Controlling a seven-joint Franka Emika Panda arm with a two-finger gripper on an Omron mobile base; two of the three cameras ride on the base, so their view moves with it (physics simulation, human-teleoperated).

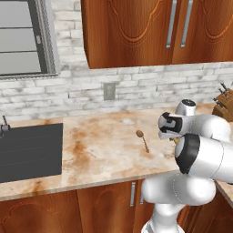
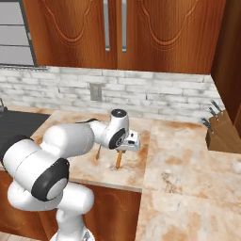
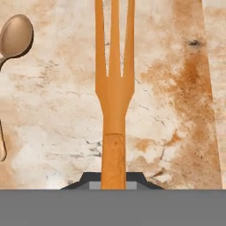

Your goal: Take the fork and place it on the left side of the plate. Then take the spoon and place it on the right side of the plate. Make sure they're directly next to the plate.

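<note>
Orange wood-grain fork (image 3: 114, 101), three slim tines | gripper (image 3: 114, 178) closed on its straight handle, above marbled stone counter (image 3: 176, 110) | brown oval-bowled spoon (image 1: 142, 139) lying nearby.

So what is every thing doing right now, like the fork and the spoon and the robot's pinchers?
fork: pinched by its handle, hanging under the hand with one end by the counter.
spoon: lying flat on the counter, nobody touching it.
gripper: shut on the fork.
cabinet doors: closed.
knives: stuck in their block.
</note>
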